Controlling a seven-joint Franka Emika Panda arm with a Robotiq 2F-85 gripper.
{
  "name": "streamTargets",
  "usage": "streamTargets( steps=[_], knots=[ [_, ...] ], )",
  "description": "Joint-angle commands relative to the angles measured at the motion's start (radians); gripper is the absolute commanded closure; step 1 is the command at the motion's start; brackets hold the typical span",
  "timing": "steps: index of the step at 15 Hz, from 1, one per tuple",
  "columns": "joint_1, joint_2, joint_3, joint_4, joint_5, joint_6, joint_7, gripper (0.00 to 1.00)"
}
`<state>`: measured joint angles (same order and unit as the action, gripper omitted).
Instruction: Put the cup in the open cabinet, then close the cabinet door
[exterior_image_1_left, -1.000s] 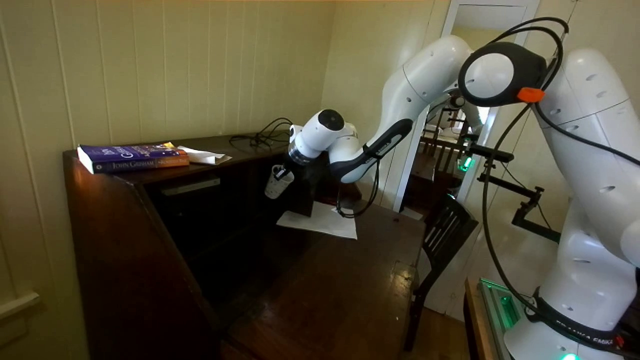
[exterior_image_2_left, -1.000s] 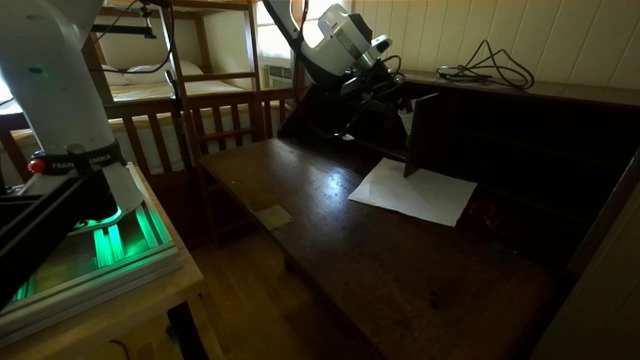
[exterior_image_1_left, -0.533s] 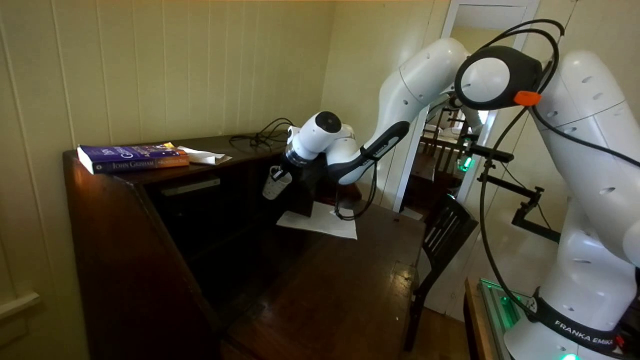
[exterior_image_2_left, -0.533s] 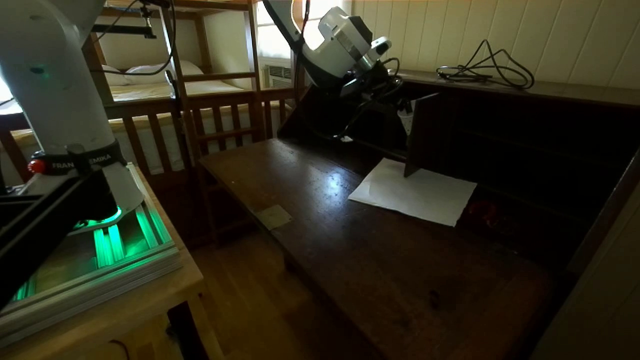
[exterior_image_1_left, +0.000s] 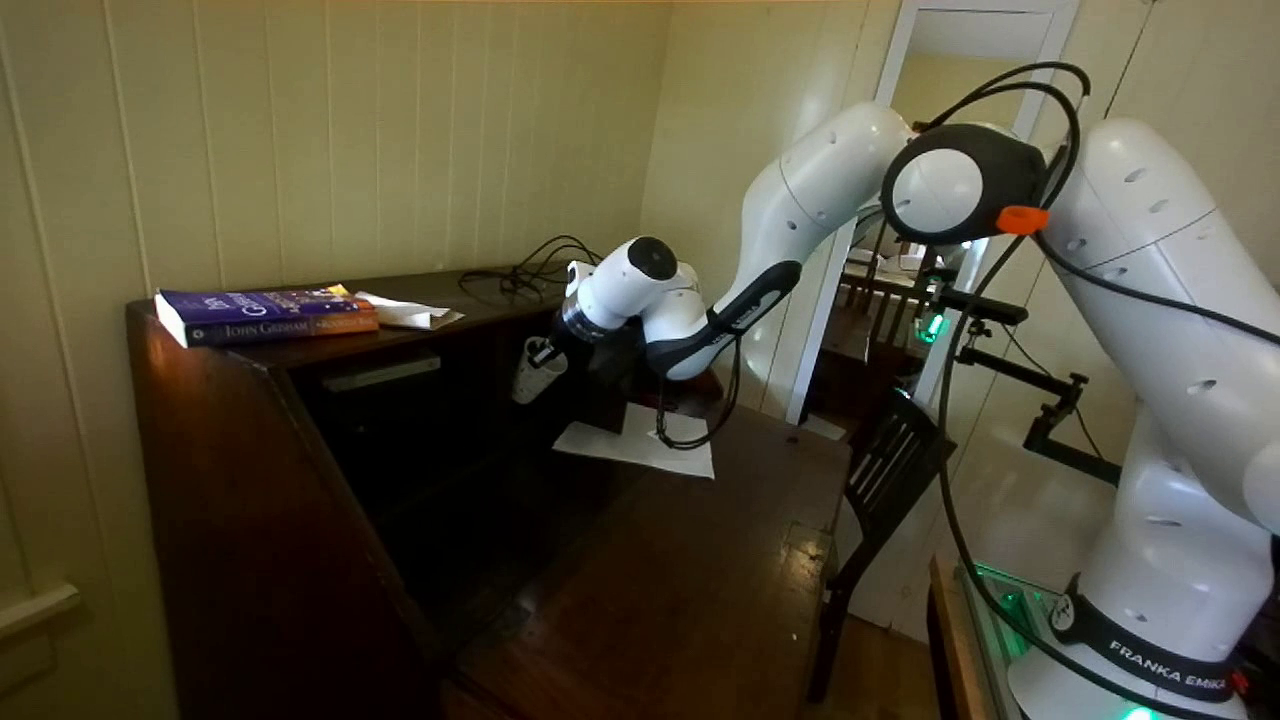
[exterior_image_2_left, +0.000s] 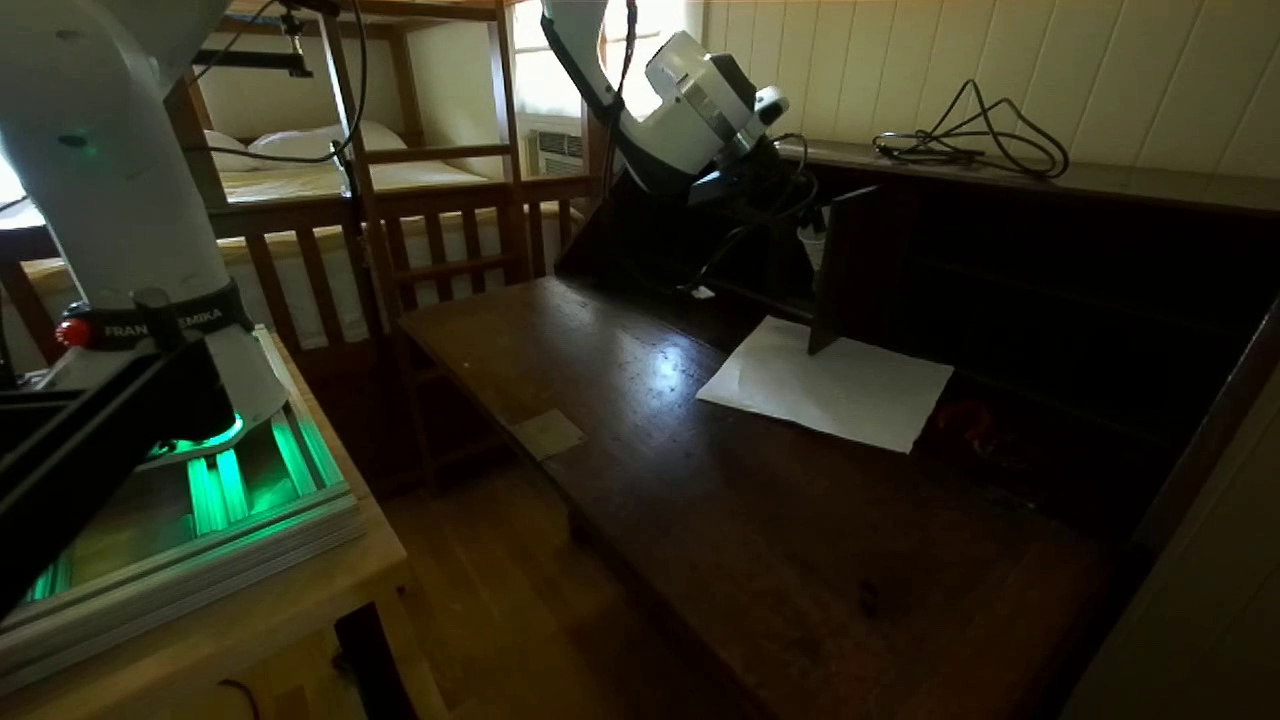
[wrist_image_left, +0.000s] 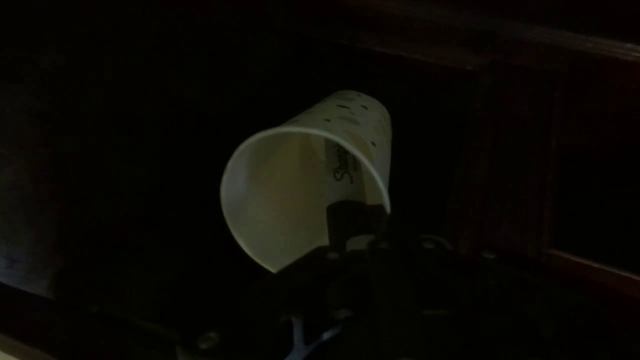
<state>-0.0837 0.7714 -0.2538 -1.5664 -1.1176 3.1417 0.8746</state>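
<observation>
In an exterior view, your arm (exterior_image_1_left: 820, 170) is reaching in from the right, and its gripper (exterior_image_1_left: 543, 353) is holding the cup (exterior_image_1_left: 535, 388) near the centre of the frame. Your fingers are pinching the rim, drawn tightly together. The cup is tilting, its mouth facing upper right, and showing against the shadowy interior of the cabinet (exterior_image_1_left: 250, 480); whether it is hanging inside or in front, you cannot tell. On the cabinet's top, at centre left, 1 book (exterior_image_1_left: 265, 315) is lying beside a piece of paper (exterior_image_1_left: 405, 312), with a coiled cable (exterior_image_1_left: 515, 282) farther right. A white sheet (exterior_image_1_left: 645, 450) is lying to the lower right of the cup.

In an exterior view, your gripper is reaching down from the top centre, its fingers lost in shadow. The cabinet door (exterior_image_2_left: 848, 265) is standing upright right of centre, jutting out over the white sheet and hiding part of the cup; only a pale sliver is showing just left of the door.

In the wrist view, the cup is showing in the middle, its mouth facing you and its base pointing upper right. 1 marker (wrist_image_left: 345, 185) is leaning inside against the right wall, its dark end reaching toward your fingers at bottom centre. The gloom is leaving you unable to tell whether they are also touching it.
</observation>
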Motion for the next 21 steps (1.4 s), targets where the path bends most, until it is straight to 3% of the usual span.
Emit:
streamTargets(
  steps=[1, 5, 9, 10, 15, 17, 18, 21],
  knots=[
    [-0.060, 0.066, 0.050, 0.072, 0.026, 0.041, -0.048, 0.99],
    [-0.114, 0.093, 0.117, 0.105, 0.028, 0.036, -0.107, 0.99],
    [-0.188, 0.085, 0.230, 0.093, 0.040, 0.003, -0.214, 0.99],
    [-0.167, 0.078, 0.212, 0.056, 0.176, 0.024, -0.342, 0.99],
    [-0.172, 0.062, 0.259, 0.054, 0.511, -0.094, -0.679, 0.99],
    [-0.145, 0.068, 0.237, 0.080, 0.627, -0.138, -0.772, 0.99],
    [-0.137, 0.072, 0.232, 0.092, 0.679, -0.162, -0.815, 0.72],
    [-0.096, 0.078, 0.178, 0.123, 0.762, -0.177, -0.889, 0.57]
  ],
)
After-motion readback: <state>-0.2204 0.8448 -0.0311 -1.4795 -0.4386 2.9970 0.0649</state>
